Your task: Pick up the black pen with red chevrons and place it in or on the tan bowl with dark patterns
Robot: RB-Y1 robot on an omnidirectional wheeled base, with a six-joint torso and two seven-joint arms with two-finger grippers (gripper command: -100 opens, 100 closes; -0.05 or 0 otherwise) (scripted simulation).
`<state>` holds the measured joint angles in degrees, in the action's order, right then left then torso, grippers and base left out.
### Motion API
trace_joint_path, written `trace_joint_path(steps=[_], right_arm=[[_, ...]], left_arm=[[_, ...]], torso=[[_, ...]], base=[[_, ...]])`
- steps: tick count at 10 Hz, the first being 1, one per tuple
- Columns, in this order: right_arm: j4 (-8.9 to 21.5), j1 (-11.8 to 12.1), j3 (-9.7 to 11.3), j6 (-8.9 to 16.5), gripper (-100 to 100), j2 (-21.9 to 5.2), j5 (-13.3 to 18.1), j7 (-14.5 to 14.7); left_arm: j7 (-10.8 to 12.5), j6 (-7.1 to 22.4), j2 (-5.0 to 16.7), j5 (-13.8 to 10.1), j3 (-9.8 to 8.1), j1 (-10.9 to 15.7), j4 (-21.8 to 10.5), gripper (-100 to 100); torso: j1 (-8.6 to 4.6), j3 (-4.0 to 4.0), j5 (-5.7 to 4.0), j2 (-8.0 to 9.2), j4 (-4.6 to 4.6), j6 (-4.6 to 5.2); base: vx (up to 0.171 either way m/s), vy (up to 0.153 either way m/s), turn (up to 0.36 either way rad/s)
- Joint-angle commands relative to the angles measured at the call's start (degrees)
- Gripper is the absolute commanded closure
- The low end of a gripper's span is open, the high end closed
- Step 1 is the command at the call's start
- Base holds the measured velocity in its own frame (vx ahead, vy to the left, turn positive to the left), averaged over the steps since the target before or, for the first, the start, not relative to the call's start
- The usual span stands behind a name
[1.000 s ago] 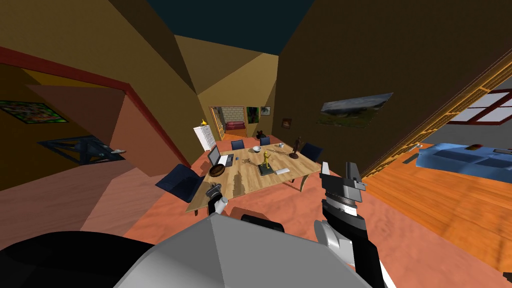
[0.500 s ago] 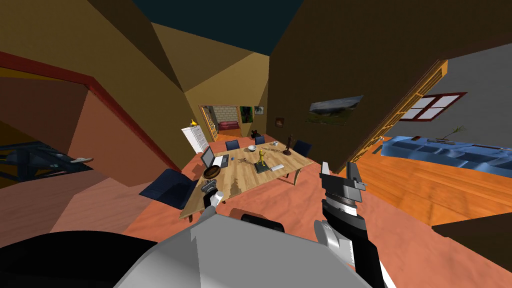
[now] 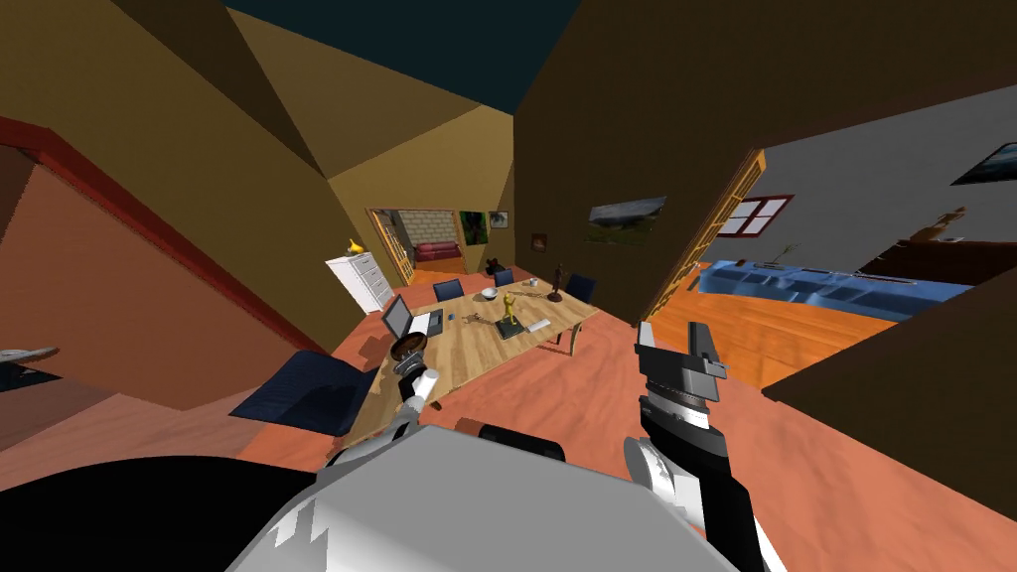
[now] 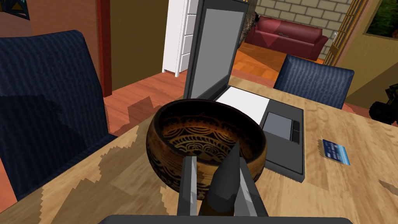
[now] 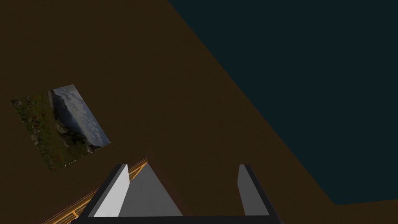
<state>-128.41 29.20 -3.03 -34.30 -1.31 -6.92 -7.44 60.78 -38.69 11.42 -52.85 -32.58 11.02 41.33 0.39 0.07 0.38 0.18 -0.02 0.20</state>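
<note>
1. The left claw has its two thin blades drawn close together, clamped on the pen and pressing its sides.
2. The pen is a smooth, dark grey shaft that tapers to a point. Its markings cannot be made out.
3. The pen's tip juts out past the blade tips, aimed at the bowl. It overlaps the bowl's near rim, but I cannot tell whether it is over the bowl or short of it.
4. The bowl is round and deep, a glossy brown-tan, with dark curved line patterns inside and on its outer wall. It stands directly ahead of the left claw on the pale, wood-grained bench.
5. Just beyond the bowl is an open laptop with a dark body and its grey screen raised. A small blue card lies flat on the bench to one side, and a dark blue ribbed chair stands at the bench's edge.
6. The right claw has its blades wide apart and grips nothing. It is raised on my right, well apart from the bench.
</note>
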Motion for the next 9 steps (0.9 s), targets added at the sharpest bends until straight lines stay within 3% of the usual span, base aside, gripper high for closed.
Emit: trace_joint_path(steps=[1,3,7,9], right_arm=[[0.0,0.0,0.0,0.0,0,0.0,0.0,0.0],[0.0,0.0,0.0,0.0,0,0.0,0.0,0.0],[0.0,0.0,0.0,0.0,0,0.0,0.0,0.0],[0.0,0.0,0.0,0.0,0,0.0,0.0,0.0]], left_arm=[[0.6,-0.3,1.6,-1.6,-0.61,2.0,-1.8,100],[0.8,-0.4,2.3,-2.5,-1.05,2.7,-2.3,100],[0.5,-1.3,5.7,-6.9,-3.34,6.1,-4.7,100],[-1.2,-2.6,8.1,-9.1,-4.73,7.8,-7.0,100]], torso=[[0.00,0.00,0.00,0.00,0.00,0.00],[-0.04,-0.03,0.00,-0.08,0.02,0.03],[0.01,0.02,0.03,-0.03,0.06,0.04],[0.09,-0.01,0.05,-0.08,0.05,-0.03]], base=[[-0.053,0.014,-0.217],[-0.040,0.006,-0.164],[-0.046,0.014,-0.238],[-0.022,0.044,-0.234]])
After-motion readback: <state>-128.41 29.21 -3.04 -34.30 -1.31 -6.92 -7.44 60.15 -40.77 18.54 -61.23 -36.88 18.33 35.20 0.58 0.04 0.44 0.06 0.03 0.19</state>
